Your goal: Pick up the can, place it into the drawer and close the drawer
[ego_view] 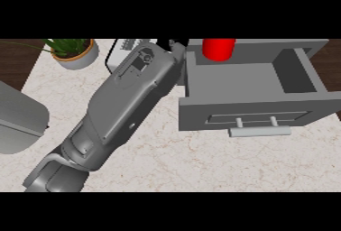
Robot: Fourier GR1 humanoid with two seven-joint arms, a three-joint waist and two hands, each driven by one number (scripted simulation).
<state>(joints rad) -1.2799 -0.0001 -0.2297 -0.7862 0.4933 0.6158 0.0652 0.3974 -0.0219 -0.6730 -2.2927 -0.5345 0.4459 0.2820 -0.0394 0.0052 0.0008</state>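
Note:
The red can (218, 48) hangs upright in my left hand, above the far end of the open grey drawer (246, 115), its top cut off by the view's edge. My left forearm runs from the lower left up to the drawer's far left corner. Only a dark sliver of the left hand (176, 47) shows there, outside the drawer's left wall and just left of the can. Its grip on the can is hidden. The drawer's bar handle (260, 131) faces me. My right hand shows nowhere.
A potted green plant (72, 52) stands at the counter's far left. A white ribbed object (125, 47) lies partly behind my forearm. A large grey rounded shape (19, 118) fills the left edge. Marble counter (200, 167) spreads before the drawer.

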